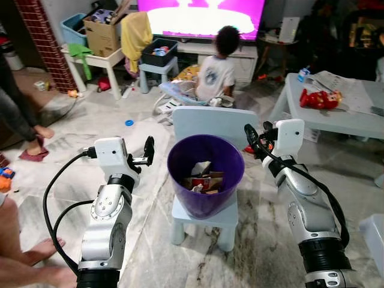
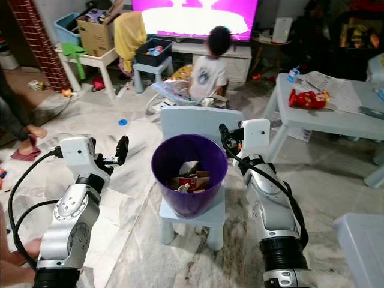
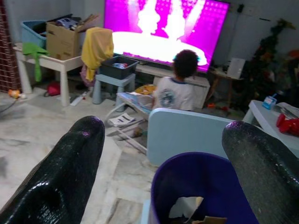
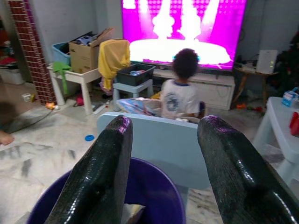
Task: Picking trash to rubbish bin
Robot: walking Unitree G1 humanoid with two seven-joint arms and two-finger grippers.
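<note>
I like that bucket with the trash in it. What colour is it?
The rubbish bin is purple; the left eye view shows it best, standing on a pale blue chair.

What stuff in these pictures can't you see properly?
- Trash at the bottom of the purple bin: head views, the bin's wall and the top pieces hide what lies under them.
- Chair seat: mostly covered by the bin.
- Cardboard box contents: too small to tell.
- Left gripper and right gripper: wrist views, the open fingers are cut off by the bottom edge.
- Person on the left: cut off by the picture's edge.
</note>
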